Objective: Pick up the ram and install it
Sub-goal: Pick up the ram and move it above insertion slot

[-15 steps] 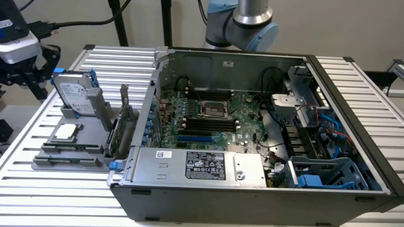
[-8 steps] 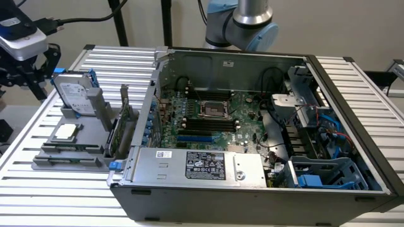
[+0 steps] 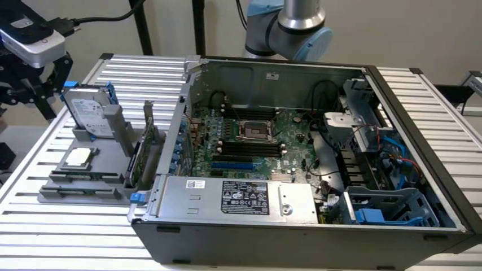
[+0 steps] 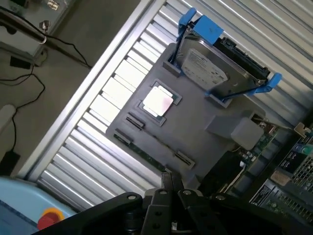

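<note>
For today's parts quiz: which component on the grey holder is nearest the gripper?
The ram, the long thin green stick by the gripper; the square processor and blue-railed hard drive sit farther off.

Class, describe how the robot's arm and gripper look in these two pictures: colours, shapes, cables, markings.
The arm is a round silver-grey tube with pale blue joint caps. The gripper is matt black: angular linkage bars with round bolts. A silver-grey box sits on the wrist, a black cable plugged into it.

Gripper (image 4: pixel 168 178) base out of frame
</note>
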Controlling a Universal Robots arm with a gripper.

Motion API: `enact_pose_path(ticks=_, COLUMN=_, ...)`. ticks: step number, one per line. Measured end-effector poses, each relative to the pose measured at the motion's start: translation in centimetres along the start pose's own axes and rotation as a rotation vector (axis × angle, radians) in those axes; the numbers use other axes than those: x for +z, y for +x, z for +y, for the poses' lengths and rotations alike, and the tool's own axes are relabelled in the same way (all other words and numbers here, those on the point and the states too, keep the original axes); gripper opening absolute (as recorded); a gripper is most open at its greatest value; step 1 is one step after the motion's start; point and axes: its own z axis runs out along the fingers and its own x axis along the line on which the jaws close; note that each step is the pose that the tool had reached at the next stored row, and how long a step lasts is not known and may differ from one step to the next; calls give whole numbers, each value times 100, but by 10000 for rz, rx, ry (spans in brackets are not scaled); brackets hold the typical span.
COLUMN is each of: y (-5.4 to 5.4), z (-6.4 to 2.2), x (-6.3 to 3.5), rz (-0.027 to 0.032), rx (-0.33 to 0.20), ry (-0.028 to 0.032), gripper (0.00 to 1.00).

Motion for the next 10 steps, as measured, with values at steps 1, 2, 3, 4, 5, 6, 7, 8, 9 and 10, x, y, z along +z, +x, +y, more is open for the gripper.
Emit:
enact_pose_path(ticks=1, y=0, z=0, x=0, rz=4, rx=-186, ry=0, gripper=11)
enact_pose_path(ticks=2, y=0, z=0, x=1, rz=7, rx=-366, ry=0, gripper=11)
enact_pose_path(ticks=3, y=0, z=0, x=1, rz=12, rx=-546, ry=0, gripper=11)
enact_pose_path(ticks=4, y=0, z=0, x=2, rz=15, rx=-732, ry=0, gripper=11)
enact_pose_path(ticks=5, y=0, z=0, x=4, rz=19, rx=-910, ry=-1, gripper=11)
enact_pose_path(ticks=6, y=-1, z=0, x=7, rz=24, rx=-1092, ry=-1, gripper=11)
enact_pose_path(ticks=7, y=-1, z=0, x=10, rz=30, rx=-1270, ry=-1, gripper=11)
enact_pose_path(ticks=8, y=0, z=0, x=15, rz=32, rx=-1450, ry=-1, gripper=11)
enact_pose_path(ticks=9, y=0, z=-1, x=19, rz=35, rx=-1631, ry=-1, gripper=11)
enact_pose_path(ticks=10, y=0, z=-1, x=23, rz=39, rx=-1809, ry=-1, gripper=11)
